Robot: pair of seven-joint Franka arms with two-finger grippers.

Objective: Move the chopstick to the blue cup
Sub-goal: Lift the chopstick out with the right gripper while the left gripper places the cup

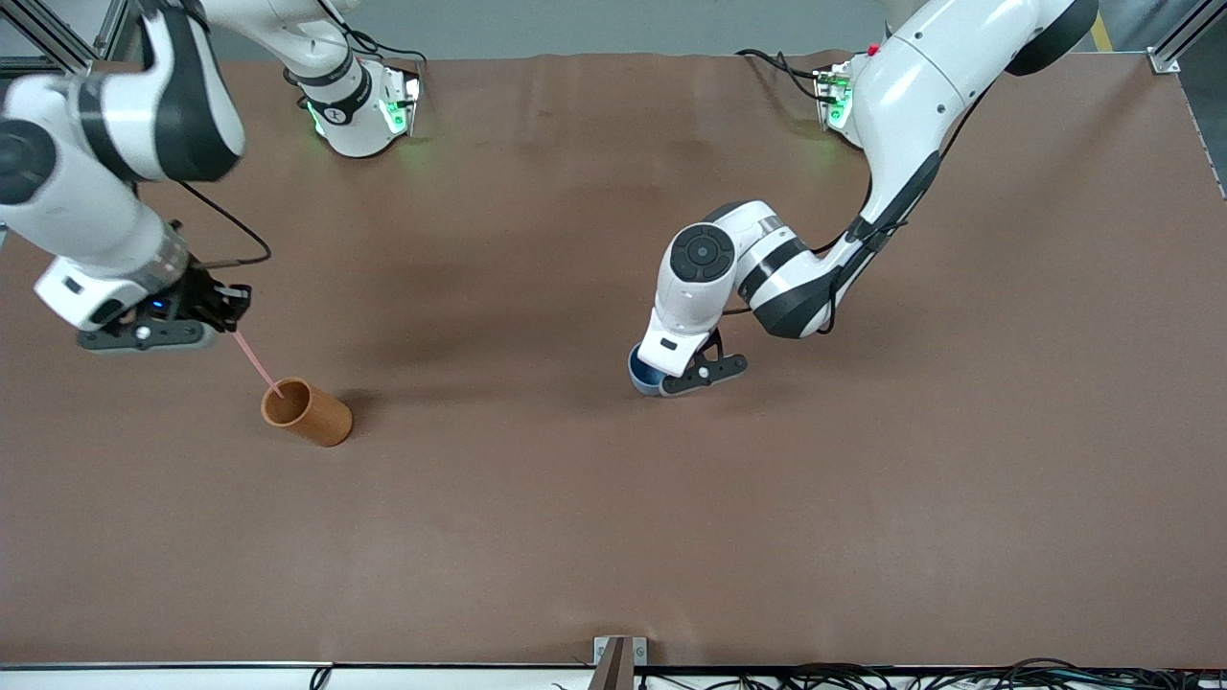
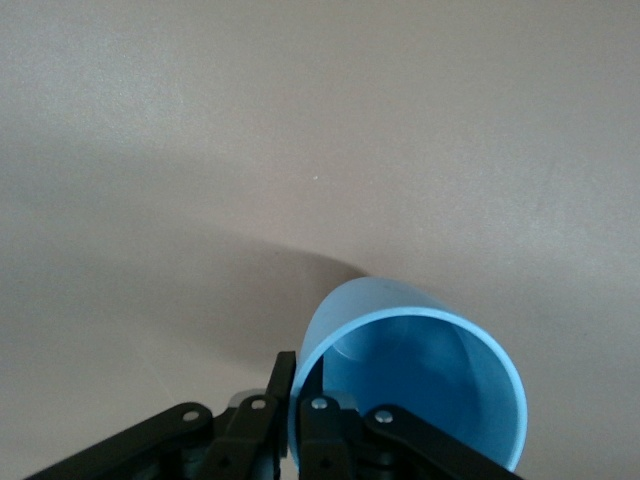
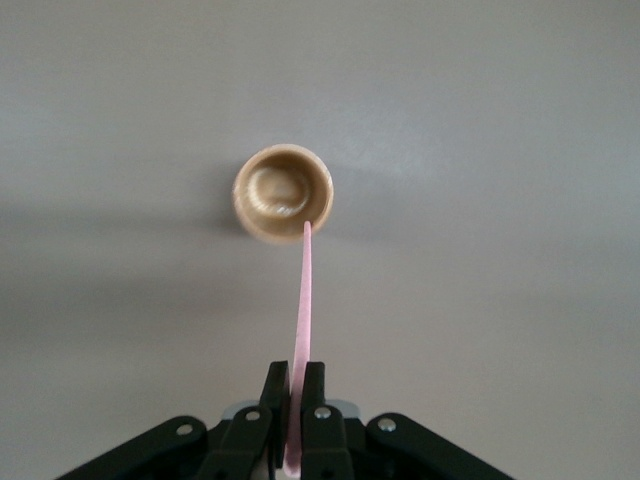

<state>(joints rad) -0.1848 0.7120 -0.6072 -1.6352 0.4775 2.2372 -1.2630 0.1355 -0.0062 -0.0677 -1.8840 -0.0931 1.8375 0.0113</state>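
My right gripper [image 1: 230,321] [image 3: 297,375] is shut on the upper end of the thin pink chopstick [image 1: 257,362] [image 3: 303,300]. It hangs above the table toward the right arm's end. The stick slants down, and its lower tip reaches the rim of an orange-brown cup [image 1: 307,412] [image 3: 283,193]. Near the table's middle, the light-blue cup [image 1: 644,376] [image 2: 420,380] sits low at the table surface. My left gripper [image 1: 682,381] [image 2: 297,370] is shut on its rim, one finger inside the wall and one outside. Its hollow shows nothing inside.
The brown table [image 1: 613,537] stretches wide between the two cups and toward the front camera. A small bracket [image 1: 618,661] and cables [image 1: 959,676] lie along the front edge. Both arm bases stand at the edge farthest from the front camera.
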